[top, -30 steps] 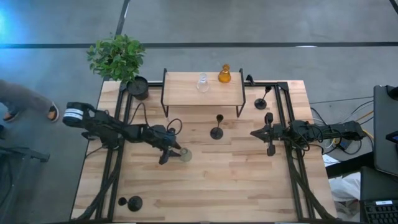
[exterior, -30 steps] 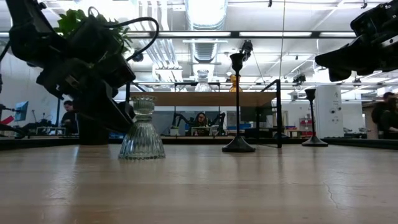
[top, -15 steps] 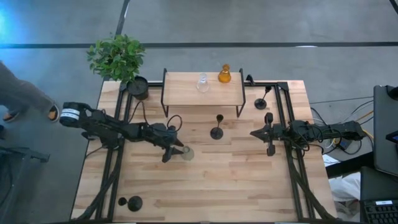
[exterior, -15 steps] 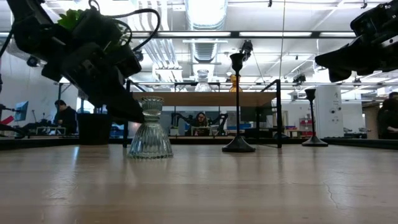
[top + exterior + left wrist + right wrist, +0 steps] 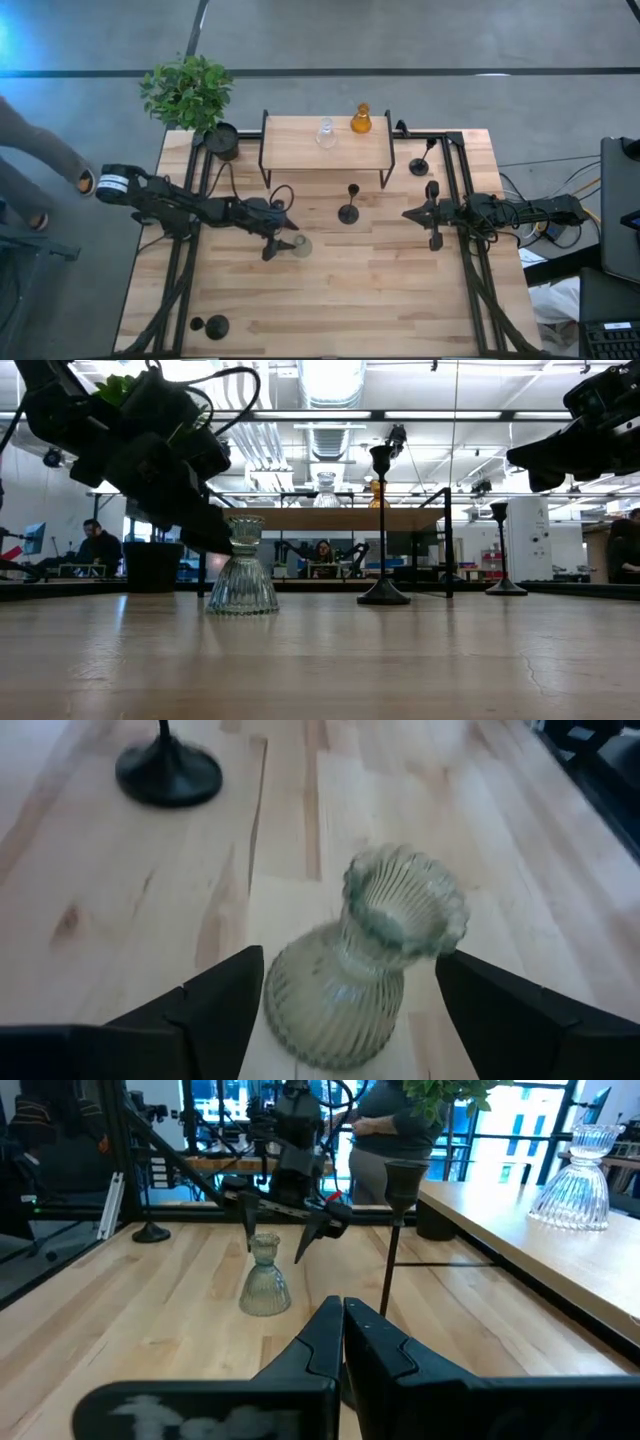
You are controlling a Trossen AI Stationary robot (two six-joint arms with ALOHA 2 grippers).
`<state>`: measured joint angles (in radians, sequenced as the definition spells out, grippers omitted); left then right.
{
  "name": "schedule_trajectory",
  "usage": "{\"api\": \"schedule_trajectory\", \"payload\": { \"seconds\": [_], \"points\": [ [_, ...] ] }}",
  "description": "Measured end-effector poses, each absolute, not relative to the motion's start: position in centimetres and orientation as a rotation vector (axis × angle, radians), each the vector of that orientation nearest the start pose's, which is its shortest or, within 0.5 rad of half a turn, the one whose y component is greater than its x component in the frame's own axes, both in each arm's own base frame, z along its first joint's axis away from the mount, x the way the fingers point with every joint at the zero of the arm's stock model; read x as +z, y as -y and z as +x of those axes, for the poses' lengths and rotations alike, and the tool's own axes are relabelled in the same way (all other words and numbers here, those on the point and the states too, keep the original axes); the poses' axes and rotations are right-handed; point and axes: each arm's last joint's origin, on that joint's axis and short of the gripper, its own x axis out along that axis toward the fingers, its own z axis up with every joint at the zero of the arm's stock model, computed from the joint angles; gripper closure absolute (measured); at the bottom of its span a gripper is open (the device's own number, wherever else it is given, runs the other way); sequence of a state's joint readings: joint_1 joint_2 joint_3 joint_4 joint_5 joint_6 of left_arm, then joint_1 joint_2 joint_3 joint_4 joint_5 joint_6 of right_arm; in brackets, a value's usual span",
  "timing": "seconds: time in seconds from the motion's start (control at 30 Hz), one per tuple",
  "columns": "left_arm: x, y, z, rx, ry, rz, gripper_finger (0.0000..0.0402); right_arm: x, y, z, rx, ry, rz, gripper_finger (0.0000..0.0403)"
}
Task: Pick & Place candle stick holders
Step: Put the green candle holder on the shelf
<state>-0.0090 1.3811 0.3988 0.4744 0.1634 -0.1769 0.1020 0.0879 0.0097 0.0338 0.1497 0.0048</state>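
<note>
Left wrist view: the left tool [image 5: 345, 1010] was held apart around the olive-green glass holder [image 5: 365, 970], upright on the worktop [image 5: 380, 290], not yet lifted; the right tool [image 5: 343, 1330], fingers together, waited; two glass holders were seen on the shelf [image 5: 300, 150] in the high view

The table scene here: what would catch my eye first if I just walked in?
Probably the left gripper, open around a ribbed olive-green glass holder standing upright near the table's middle. Behind it, a clear glass holder and an amber one stand on a small wooden shelf, with a leafy plant at the far left corner. The right gripper waits shut at the right side.
</note>
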Motion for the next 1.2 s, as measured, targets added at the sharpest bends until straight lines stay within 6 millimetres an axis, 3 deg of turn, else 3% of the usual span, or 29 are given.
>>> {"api": "schedule_trajectory", "payload": {
  "seconds": [0.57,0.87,1.2],
  "points": [
    [14.4,1.0,25.0,-0.188,-0.438,-0.164,0.0101,16.3,-0.6,10.2,-0.047,-0.044,-0.001,0.0394],
    [12.7,1.1,25.6,-0.207,-0.486,-0.189,0.0101,16.3,-0.6,10.2,-0.047,-0.044,-0.001,0.0394],
    [12.8,1.1,26.0,-0.219,-0.420,-0.216,0.0111,16.3,-0.6,10.2,-0.047,-0.044,-0.002,0.0394]
  ]
}}
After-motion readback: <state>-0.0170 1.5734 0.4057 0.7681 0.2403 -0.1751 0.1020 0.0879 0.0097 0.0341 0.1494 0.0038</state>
